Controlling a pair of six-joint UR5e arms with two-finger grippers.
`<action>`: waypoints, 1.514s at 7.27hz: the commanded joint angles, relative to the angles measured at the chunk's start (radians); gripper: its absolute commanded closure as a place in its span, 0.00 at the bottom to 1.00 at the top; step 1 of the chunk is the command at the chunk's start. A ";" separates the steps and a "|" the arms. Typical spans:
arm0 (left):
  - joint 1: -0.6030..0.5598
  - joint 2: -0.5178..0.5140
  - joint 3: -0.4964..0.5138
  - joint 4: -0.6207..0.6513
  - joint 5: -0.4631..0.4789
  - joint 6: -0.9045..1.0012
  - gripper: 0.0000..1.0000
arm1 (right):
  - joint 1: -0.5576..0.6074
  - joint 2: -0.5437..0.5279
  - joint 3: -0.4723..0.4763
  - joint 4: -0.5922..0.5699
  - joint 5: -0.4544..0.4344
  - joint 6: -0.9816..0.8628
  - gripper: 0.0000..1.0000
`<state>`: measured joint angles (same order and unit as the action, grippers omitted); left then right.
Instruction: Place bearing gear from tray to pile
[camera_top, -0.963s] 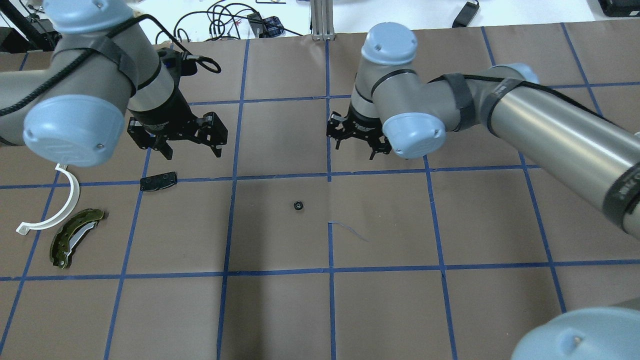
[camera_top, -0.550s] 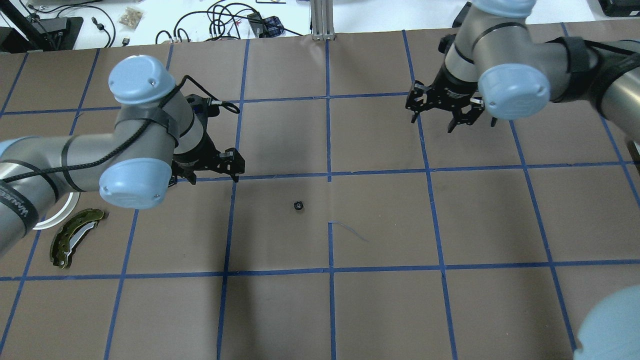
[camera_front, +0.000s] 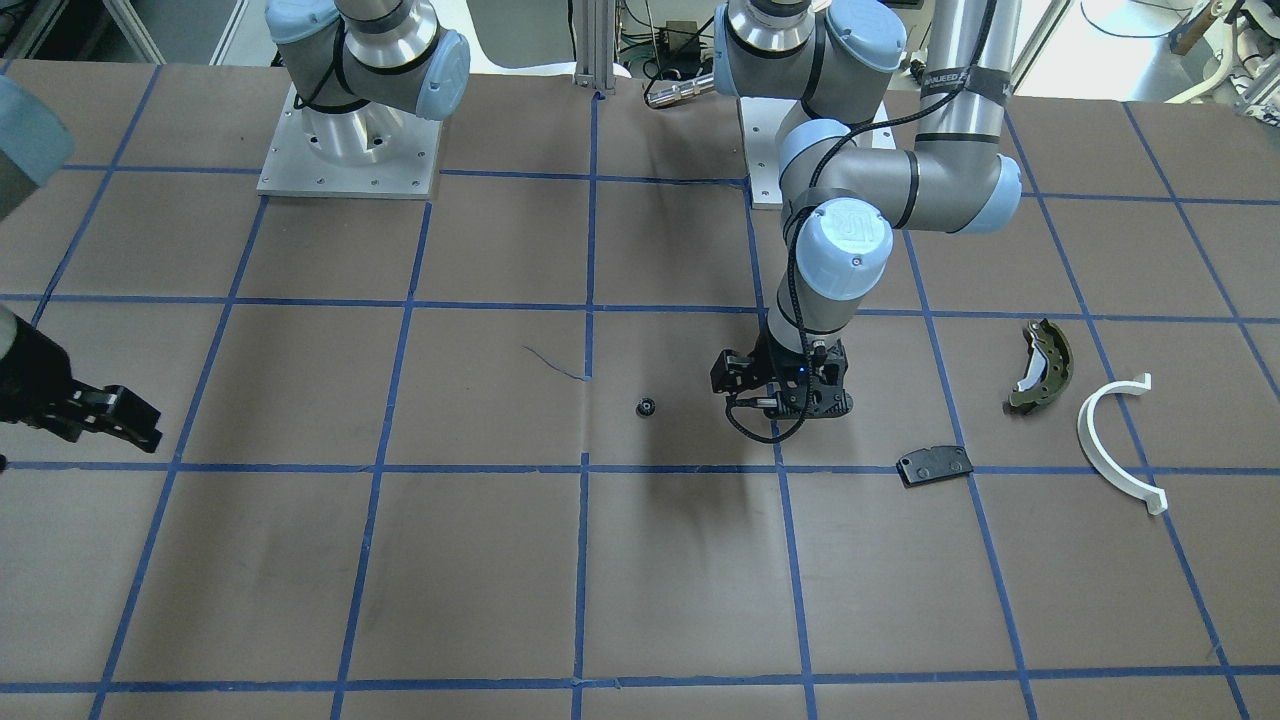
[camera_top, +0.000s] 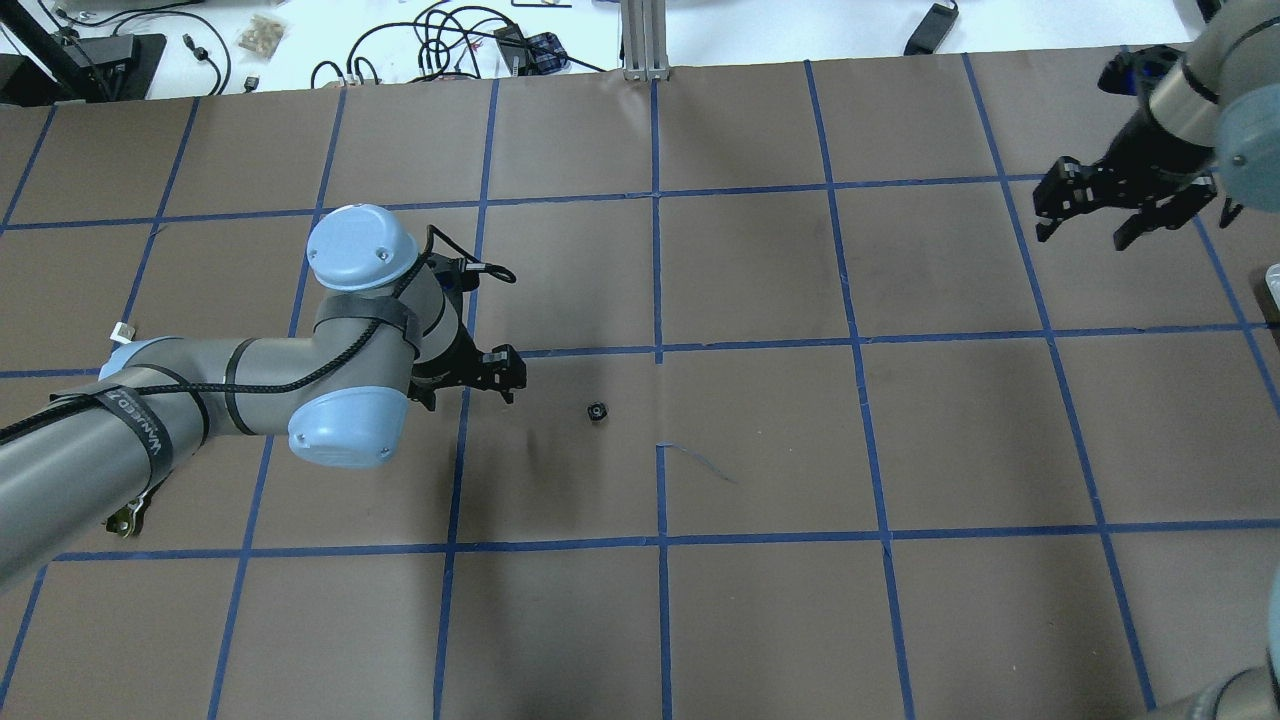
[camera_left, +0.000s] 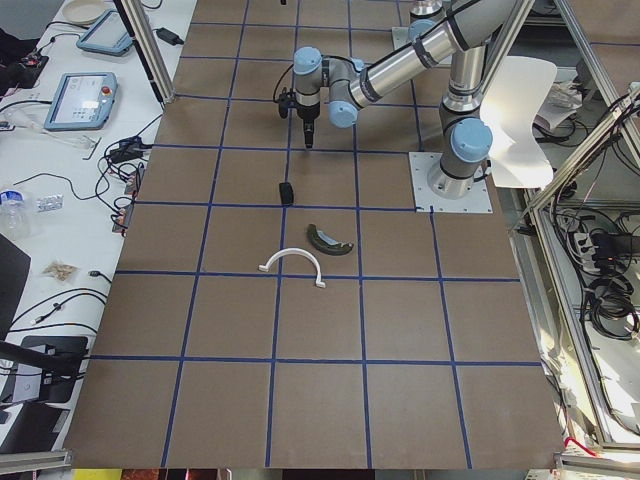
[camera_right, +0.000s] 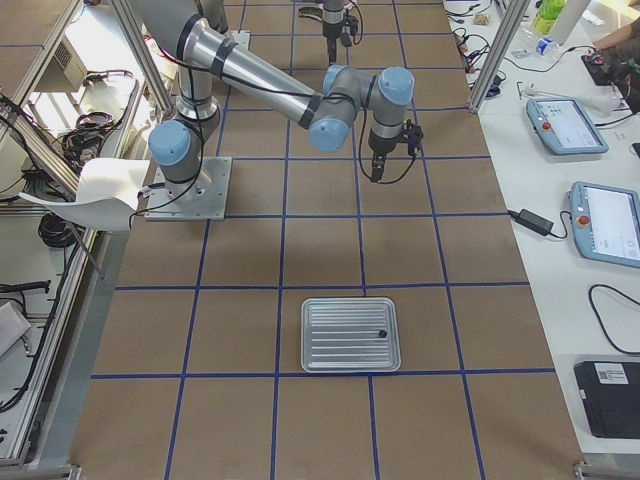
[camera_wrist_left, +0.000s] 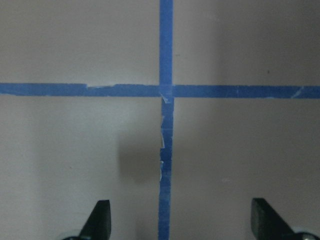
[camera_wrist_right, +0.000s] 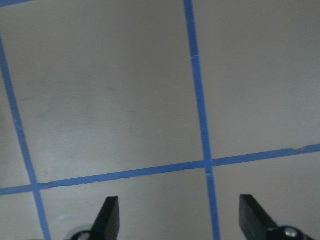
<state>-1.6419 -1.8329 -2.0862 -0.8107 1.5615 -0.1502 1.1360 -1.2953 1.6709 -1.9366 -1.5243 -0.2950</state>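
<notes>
The bearing gear (camera_top: 597, 411), small, black and round, lies on the brown table near its middle; it also shows in the front view (camera_front: 647, 406). My left gripper (camera_top: 466, 383) is open and empty, low over the table just left of the gear, apart from it. Its wrist view shows only tape lines between its fingertips (camera_wrist_left: 102, 216). My right gripper (camera_top: 1095, 215) is open and empty at the far right. The pile shows in the front view: an olive brake shoe (camera_front: 1040, 364), a white half-ring (camera_front: 1113, 440) and a black plate (camera_front: 935, 464). The metal tray (camera_right: 350, 305) holds one small dark part.
The table is brown paper with a blue tape grid (camera_top: 658, 350). My left forearm (camera_top: 150, 420) covers most of the pile in the overhead view. Cables and devices lie beyond the far edge (camera_top: 450, 40).
My left arm has swung right and down toward the gear, covering the pile. My right arm has moved away from the centre to the far right. The gear has not moved.
</notes>
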 joint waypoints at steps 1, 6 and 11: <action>-0.132 -0.066 0.012 0.118 -0.006 -0.180 0.00 | -0.171 0.016 -0.029 -0.027 0.001 -0.197 0.03; -0.232 -0.171 0.054 0.222 -0.034 -0.304 0.00 | -0.344 0.279 -0.274 -0.116 -0.060 -0.435 0.03; -0.240 -0.167 0.060 0.191 -0.028 -0.295 0.11 | -0.383 0.450 -0.361 -0.200 -0.074 -0.516 0.17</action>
<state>-1.8814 -2.0017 -2.0275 -0.6045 1.5325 -0.4452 0.7575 -0.8778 1.3261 -2.1295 -1.5871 -0.7905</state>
